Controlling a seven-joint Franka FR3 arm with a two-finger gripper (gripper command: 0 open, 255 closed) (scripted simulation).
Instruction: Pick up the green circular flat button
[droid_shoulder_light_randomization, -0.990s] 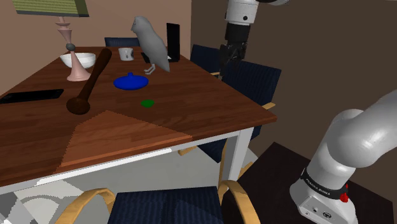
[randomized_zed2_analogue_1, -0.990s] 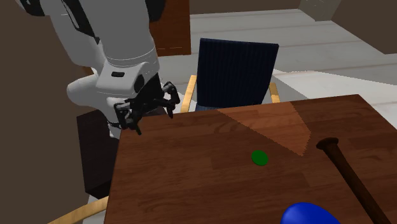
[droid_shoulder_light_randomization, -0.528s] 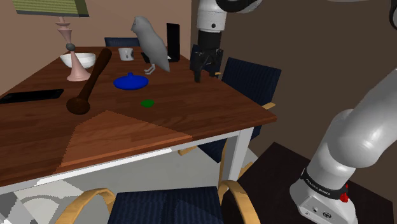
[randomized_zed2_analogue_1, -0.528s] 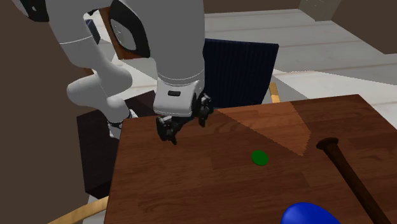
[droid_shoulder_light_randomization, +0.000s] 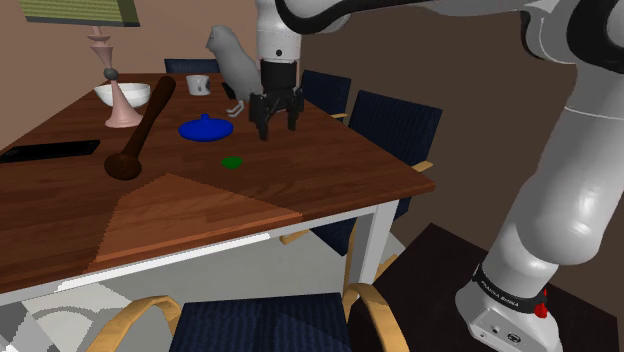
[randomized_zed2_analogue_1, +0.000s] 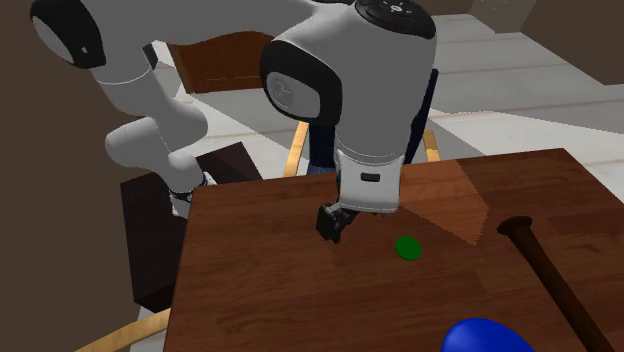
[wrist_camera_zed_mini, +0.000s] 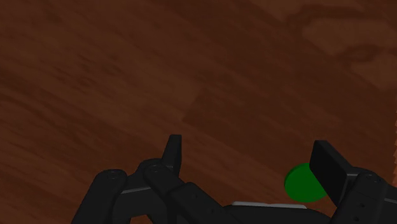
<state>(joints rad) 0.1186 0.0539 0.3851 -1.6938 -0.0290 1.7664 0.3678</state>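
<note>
- The all-black two-finger gripper (droid_shoulder_light_randomization: 276, 128) points down over the brown wooden worktop (droid_shoulder_light_randomization: 330, 165), hanging from the white arm that reaches across from the stand.
- In the wrist view its fingers (wrist_camera_zed_mini: 173, 153) stand spread apart with the green button between them, close to the right one; they hold nothing.
- The flat round green button (droid_shoulder_light_randomization: 232, 161) lies on the worktop in open space, apart from everything else on it.
- In the second exterior view the button (randomized_zed2_analogue_1: 407, 247) sits near the gripper (randomized_zed2_analogue_1: 333, 225), toward that view's right.
- In the wrist view the button (wrist_camera_zed_mini: 304, 183) shows at one finger, which covers part of it, inside the gap of the gripper (wrist_camera_zed_mini: 250, 159).
- In the shoulder view a blue domed lid with a knob (droid_shoulder_light_randomization: 206, 128) rests just beyond the button, to the gripper's left in that view.
- A grey bird figure (droid_shoulder_light_randomization: 235, 65) stands behind the gripper.
- A long dark wooden club (droid_shoulder_light_randomization: 140, 130) lies slanted farther toward the shoulder view's left, near a white bowl behind a lamp's pink stand (droid_shoulder_light_randomization: 122, 98).
- Dark blue chairs (droid_shoulder_light_randomization: 400, 125) stand around the worktop.
</note>
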